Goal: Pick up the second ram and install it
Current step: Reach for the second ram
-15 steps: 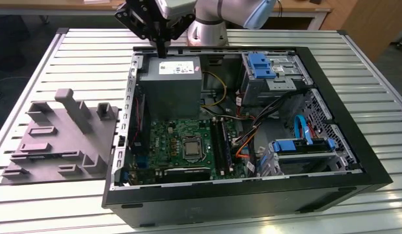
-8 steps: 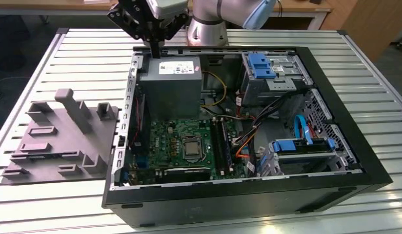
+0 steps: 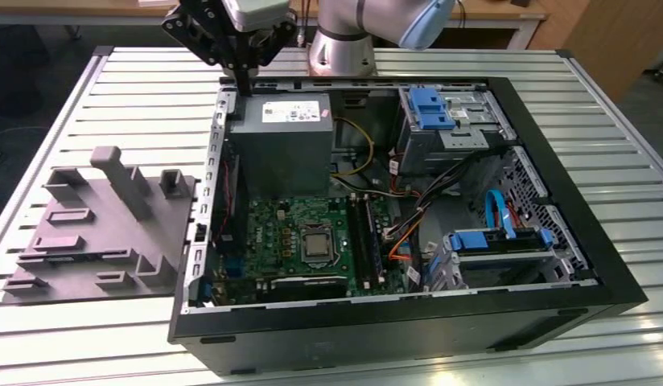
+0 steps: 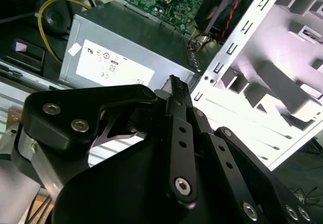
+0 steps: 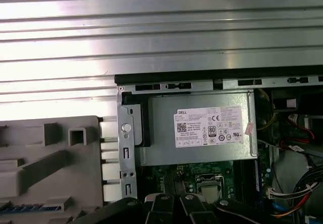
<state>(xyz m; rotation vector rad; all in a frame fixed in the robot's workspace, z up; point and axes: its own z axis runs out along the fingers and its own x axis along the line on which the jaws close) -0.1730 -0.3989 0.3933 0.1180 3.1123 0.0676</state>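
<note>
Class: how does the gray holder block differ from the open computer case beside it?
The holder block is light gray; the computer case is black. The block is a low slab with upright posts; the case is a deep open box holding a green board. The block is smaller than the case. Both rest on the slatted metal table.

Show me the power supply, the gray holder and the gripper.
Power supply (image 3: 280, 157), exterior view: gray side below its label.
Holder (image 3: 90, 241), exterior view: flat base.
Gripper (image 3: 244, 83), exterior view: lower tip.
</note>
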